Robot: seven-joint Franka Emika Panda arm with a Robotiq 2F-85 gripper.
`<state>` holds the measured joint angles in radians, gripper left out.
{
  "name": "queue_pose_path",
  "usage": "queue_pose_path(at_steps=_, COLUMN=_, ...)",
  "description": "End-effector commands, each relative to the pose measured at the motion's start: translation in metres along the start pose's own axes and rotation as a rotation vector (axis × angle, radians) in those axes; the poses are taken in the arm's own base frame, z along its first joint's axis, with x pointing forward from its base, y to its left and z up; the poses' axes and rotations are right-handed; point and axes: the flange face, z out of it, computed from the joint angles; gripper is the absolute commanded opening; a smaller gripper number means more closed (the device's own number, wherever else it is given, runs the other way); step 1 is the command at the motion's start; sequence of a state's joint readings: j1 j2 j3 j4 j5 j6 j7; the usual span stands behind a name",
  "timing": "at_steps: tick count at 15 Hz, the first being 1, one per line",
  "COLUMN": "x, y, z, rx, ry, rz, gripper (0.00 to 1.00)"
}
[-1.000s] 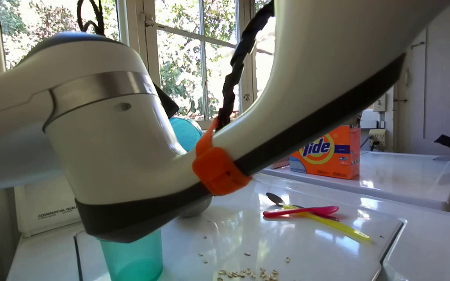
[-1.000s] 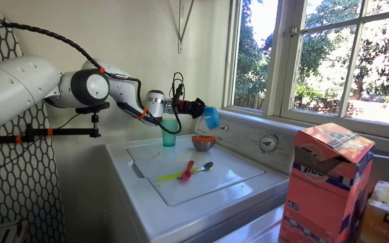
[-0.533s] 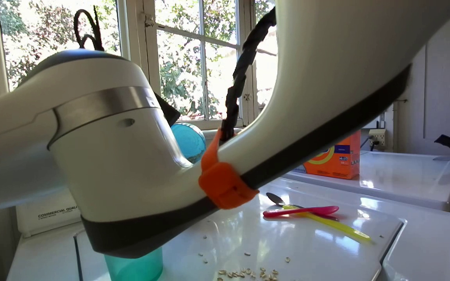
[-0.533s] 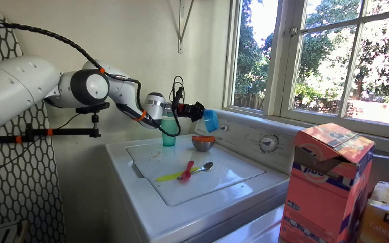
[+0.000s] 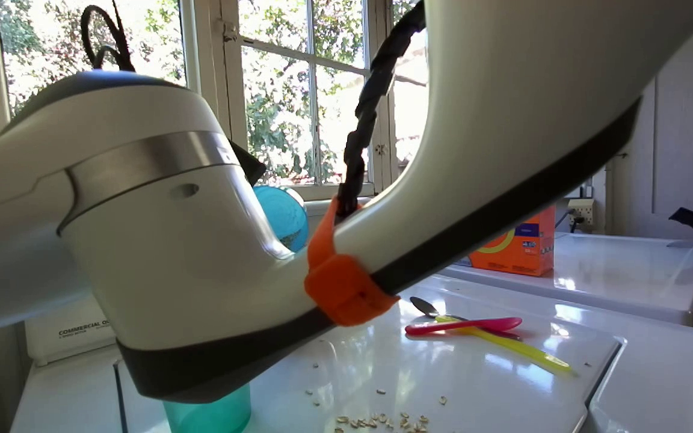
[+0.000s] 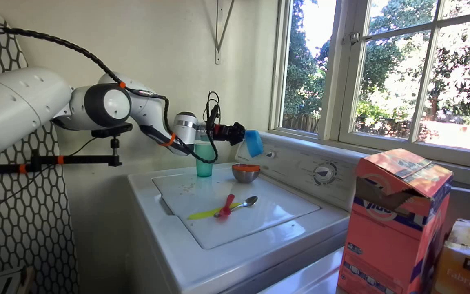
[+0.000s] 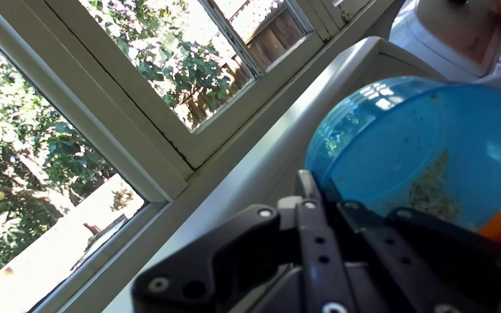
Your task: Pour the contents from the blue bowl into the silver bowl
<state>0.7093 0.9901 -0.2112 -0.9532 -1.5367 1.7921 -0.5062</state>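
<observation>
My gripper (image 7: 321,189) pinches the tipped blue bowl (image 7: 407,139) by its edge, at right in the wrist view. It just drifted slightly left in both exterior views, probably lining up over the silver bowl (image 6: 246,176); pale bits (image 7: 433,195) inside mean pouring isn't finished.

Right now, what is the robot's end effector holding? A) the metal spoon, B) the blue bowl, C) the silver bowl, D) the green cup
B: the wrist view shows the end effector pinching the edge of the blue bowl, which is tilted with bits inside.
</observation>
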Motion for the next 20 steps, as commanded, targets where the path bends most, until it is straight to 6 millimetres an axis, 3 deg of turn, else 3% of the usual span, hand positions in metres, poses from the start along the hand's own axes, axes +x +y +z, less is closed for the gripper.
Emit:
queue_pose_path(at_steps=1, x=0.0, y=0.001, z=-0.003, rx=-0.002, ry=0.002, rz=0.001, gripper=0.04)
queue_pose_path(at_steps=9, x=0.001, y=0.0, z=-0.009, rx=-0.056, ry=-0.035, rz=-0.071, gripper=0.01)
queue_pose_path(at_steps=20, x=0.009, y=-0.006, z=-0.033, rx=-0.148, ry=-0.103, rz=-0.203, gripper=0.01)
